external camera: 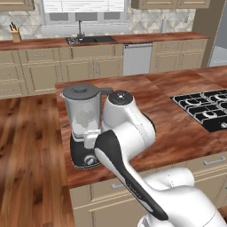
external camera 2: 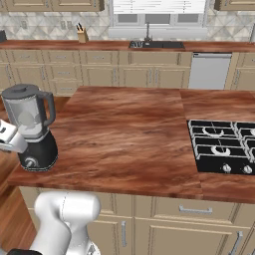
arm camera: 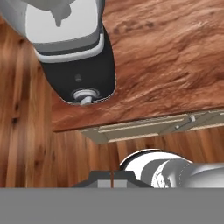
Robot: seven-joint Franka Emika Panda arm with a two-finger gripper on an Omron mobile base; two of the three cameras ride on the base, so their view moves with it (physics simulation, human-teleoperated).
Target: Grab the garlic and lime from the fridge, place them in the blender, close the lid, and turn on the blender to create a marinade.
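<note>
The tool has its tips pressed together with nothing between them, at the bottom of the hand view, and looks back at the front of the blender from above and in front. What seems to be its pale body shows at the left edge of the right base view, just beside the blender's base — the view there is too cropped to be sure.

The blender stands on the near left corner of the worktop, a reddish-brown wood island with beige drawers below. The lid sits on the jug, and the round silver dial faces the near edge. The jug's contents are a pale blur.

To the right a black gas hob is sunk into the worktop. The floor is glossy brown planks.

Further back, a second wood counter runs along the wall over beige cabinets, with a dark sink and tap, a steel dishwasher and a knife block. Behind it are patterned tiles and a window with a blind — no readable writing anywhere.
</note>
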